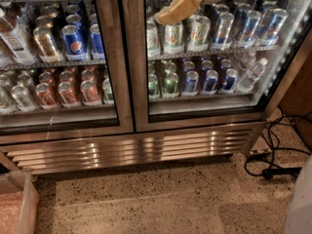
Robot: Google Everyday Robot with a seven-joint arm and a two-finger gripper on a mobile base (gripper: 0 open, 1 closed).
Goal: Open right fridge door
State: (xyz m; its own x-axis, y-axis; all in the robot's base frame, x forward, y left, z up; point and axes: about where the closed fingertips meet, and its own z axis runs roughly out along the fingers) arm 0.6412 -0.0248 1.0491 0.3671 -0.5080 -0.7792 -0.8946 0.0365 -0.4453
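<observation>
Filling the right half of the view, the right fridge door (195,122) stands shut, its brushed steel frame flush against the left door (124,57) at the centre seam. A strip of white lights (287,48) runs down its right edge. Below both doors, speckled stone floor (146,199) spreads across the bottom of the picture, and a louvred steel grille (131,150) sits between floor and doors. Behind the right glass, pale green-labelled cans (174,35) and silver-blue cans (246,26) fill the upper shelf, with dark blue cans (210,81) and a clear bottle (251,74) on the shelf beneath. Behind the left glass sit Pepsi cans (74,40) above red-orange cans (68,92). A translucent bin (17,204) rests at the lower left corner. Black cables (273,155) loop on the floor at the right. At the top edge, the gripper (174,9) hangs in front of the right door's glass, near its left frame; whether it is open or closed I cannot tell.
</observation>
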